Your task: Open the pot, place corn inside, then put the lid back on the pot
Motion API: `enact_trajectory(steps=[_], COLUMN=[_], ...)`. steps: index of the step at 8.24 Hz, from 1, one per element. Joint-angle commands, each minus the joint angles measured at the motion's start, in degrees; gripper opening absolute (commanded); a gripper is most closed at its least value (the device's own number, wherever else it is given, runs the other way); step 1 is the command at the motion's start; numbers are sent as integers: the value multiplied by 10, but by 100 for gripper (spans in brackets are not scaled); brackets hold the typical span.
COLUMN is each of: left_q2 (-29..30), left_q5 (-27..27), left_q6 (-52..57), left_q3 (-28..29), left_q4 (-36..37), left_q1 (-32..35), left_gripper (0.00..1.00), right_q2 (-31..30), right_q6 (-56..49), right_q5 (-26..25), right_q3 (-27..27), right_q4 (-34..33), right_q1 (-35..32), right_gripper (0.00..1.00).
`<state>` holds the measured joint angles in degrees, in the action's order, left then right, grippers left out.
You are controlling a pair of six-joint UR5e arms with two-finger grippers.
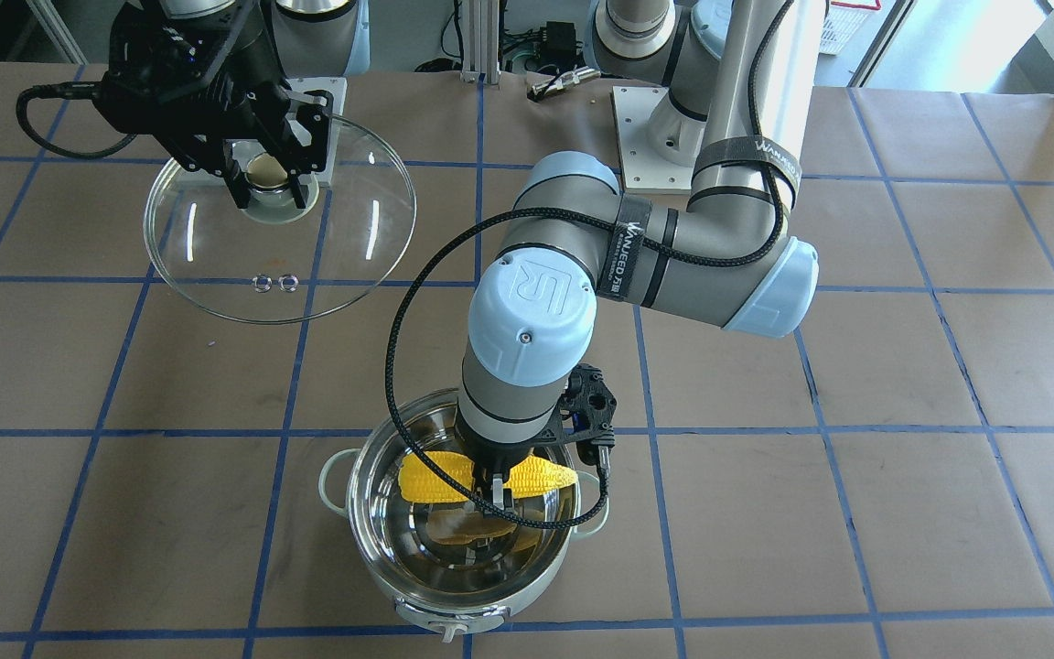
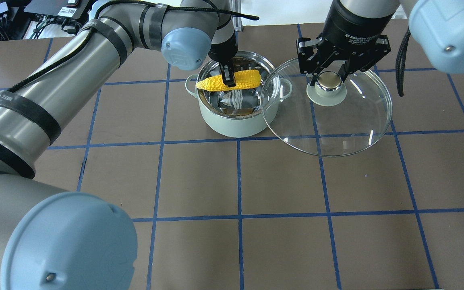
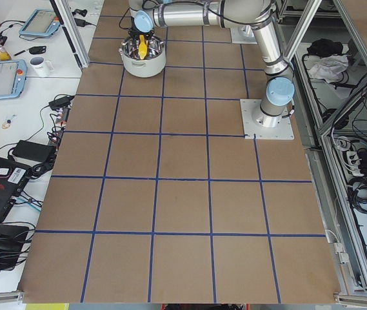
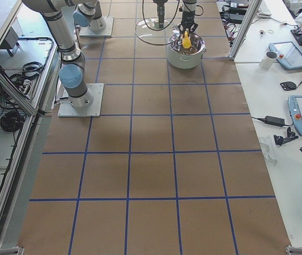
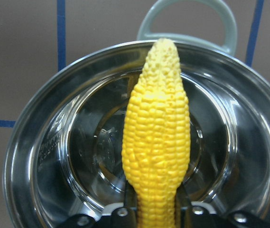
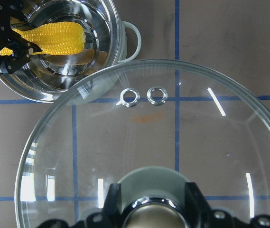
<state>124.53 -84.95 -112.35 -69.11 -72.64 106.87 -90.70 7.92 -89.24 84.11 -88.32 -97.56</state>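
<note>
The mint-green pot (image 2: 236, 125) stands open with its shiny steel inside (image 1: 463, 549) showing. My left gripper (image 2: 228, 80) is shut on the yellow corn (image 2: 244, 79) and holds it level over the pot's mouth; the corn also shows in the front view (image 1: 435, 476) and the left wrist view (image 5: 157, 142). My right gripper (image 2: 328, 78) is shut on the knob (image 2: 326, 93) of the clear glass lid (image 2: 336, 133) and holds it in the air beside the pot; the lid also shows in the front view (image 1: 344, 265) and the right wrist view (image 6: 172, 156).
The table is brown paper with a blue tape grid (image 2: 238, 177). The left arm's base plate (image 1: 655, 128) sits at the back. Side benches carry tablets and a mug (image 4: 270, 58).
</note>
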Motion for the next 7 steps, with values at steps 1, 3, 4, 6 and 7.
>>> enact_trajectory(steps=[1, 3, 4, 6, 7], left_q2=[12, 19, 19, 19, 19], left_q5=[0, 0, 0, 0, -1], left_q6=[0, -1, -3, -8, -9], left_q3=[27, 27, 27, 27, 27], left_q4=[-9, -7, -7, -7, -7], left_q1=[0, 0, 0, 4, 7], left_gripper=[33, 36, 36, 37, 38], right_q2=[0, 0, 0, 0, 0], right_q6=[0, 0, 0, 0, 0], right_q5=[-1, -1, -1, 0, 0], right_q3=[0, 0, 0, 0, 0], right_q4=[1, 0, 0, 0, -1], right_q1=[0, 0, 0, 0, 0], right_gripper=[12, 12, 12, 12, 12])
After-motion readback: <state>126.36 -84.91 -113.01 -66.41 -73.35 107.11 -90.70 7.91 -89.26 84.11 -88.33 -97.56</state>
